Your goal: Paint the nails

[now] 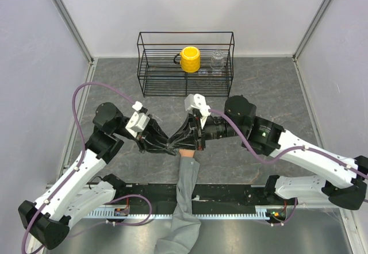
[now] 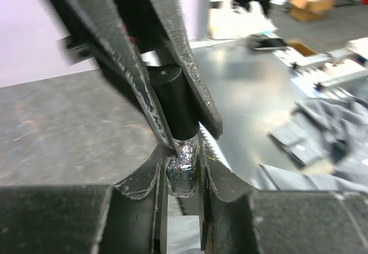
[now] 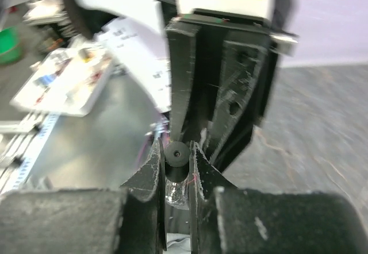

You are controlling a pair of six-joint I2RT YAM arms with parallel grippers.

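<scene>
Top view: two arms meet at the middle of the grey table [image 1: 259, 81], the left end effector [image 1: 167, 145] and the right end effector [image 1: 192, 142] tip to tip. They crowd together because, as the wrist views show, both are working on one small object. Just below them lies the mannequin hand [image 1: 187, 152], its grey sleeve [image 1: 187, 191] trailing toward the near edge. Only a sliver of peach shows, so the nails are there but hidden under the black fingers. At the back stands a wire rack [image 1: 185, 34] holding a yellow mug [image 1: 190, 59] and a glass jar [image 1: 217, 60].

Left wrist view: the left end effector's fingers are closed tight on the glass body of a glittery nail polish bottle [image 2: 183, 173], holding it upright and steady. From above, the right arm's fingers pinch its black cap [image 2: 172, 104] — a bracing hold, likely so the cap can be twisted off. The background is blurred, and grey fabric at the right cannot be identified for certain.

Right wrist view: the right end effector's fingers are nearly together, pressing both sides of the round cap seen end-on, with the glass glinting beneath. The left arm's fingers fill the space behind. The mannequin hand and its nails are out of sight — whether the brush is free cannot be told.
</scene>
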